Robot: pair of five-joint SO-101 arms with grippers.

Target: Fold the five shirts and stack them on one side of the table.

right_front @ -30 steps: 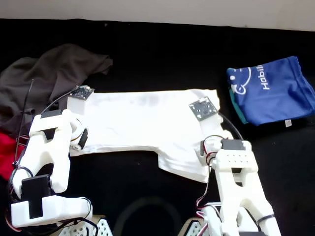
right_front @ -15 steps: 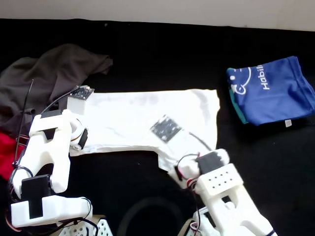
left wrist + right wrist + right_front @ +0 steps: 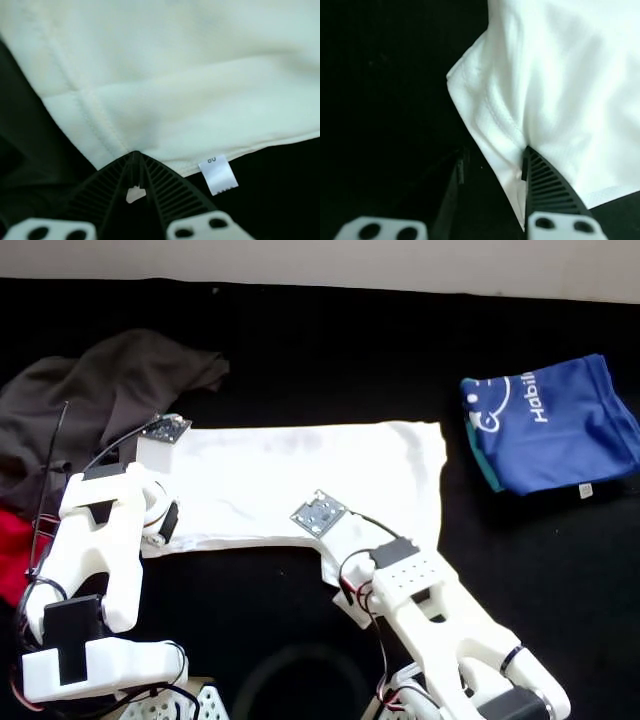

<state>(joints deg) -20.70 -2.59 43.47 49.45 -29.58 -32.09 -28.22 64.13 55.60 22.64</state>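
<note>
While the white shirt lies spread across the middle of the black counter in the high view, the left arm sits at its left end and the right arm at its near edge by the sleeve. I count one folded blue shirt on a teal one at far right, one crumpled dark shirt at far left and one scrap of red cloth beside it: five garments in sight, and two arms. In the left wrist view the left end effector is clenched on the white shirt's hem, near one small label. In the right wrist view the right end effector is released, one finger on the cloth and the other over bare counter. I judge it should close only once the hem sits fully between the fingers, so the cloth lifts evenly against the left pinch.
</note>
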